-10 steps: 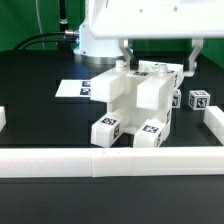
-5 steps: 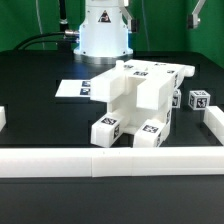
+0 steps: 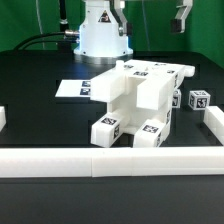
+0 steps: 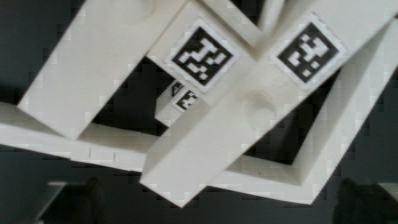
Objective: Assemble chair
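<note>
Above the chair (image 3: 138, 100), the gripper (image 3: 151, 16) is held open, empty; most is joined, two small tagged cubes left loose at the exterior view's right.

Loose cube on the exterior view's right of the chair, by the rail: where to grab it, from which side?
From straight above, pinching the cube across its two side faces. It seems to lie on the table with its tagged square face toward the camera, so those sides are parallel. The chair and the rail sit close on either side: descend centred.
</note>
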Robot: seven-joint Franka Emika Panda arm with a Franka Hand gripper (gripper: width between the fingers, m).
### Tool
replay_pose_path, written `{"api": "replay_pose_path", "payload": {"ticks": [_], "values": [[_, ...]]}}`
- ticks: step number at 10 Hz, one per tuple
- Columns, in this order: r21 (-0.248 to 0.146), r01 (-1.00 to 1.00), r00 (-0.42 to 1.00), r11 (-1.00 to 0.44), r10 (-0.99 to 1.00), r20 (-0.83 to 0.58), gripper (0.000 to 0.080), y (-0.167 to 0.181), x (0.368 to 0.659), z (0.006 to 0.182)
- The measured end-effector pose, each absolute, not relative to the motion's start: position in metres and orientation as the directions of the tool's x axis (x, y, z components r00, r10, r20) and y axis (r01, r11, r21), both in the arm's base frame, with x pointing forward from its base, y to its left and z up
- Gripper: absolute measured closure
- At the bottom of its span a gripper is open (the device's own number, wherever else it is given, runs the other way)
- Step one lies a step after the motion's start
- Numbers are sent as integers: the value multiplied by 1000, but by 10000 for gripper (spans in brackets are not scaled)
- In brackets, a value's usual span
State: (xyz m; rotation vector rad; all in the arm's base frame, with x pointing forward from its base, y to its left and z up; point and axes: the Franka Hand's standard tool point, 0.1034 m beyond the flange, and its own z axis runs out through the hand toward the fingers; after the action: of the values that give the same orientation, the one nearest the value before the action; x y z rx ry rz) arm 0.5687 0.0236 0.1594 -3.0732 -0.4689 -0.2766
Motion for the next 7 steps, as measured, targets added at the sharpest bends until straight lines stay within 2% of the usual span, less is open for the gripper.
{"api": "replay_pose_path", "payload": {"ticks": [3,4,6,7], "values": [[35,454,875,-890,453,173,151,21,566,159],[21,463,872,-886,459,169,151,15,552,154],[-13,491,864,-871,485,133,151,-7,512,133],[-27,482,871,-876,476,122,151,-13,502,125]]}}
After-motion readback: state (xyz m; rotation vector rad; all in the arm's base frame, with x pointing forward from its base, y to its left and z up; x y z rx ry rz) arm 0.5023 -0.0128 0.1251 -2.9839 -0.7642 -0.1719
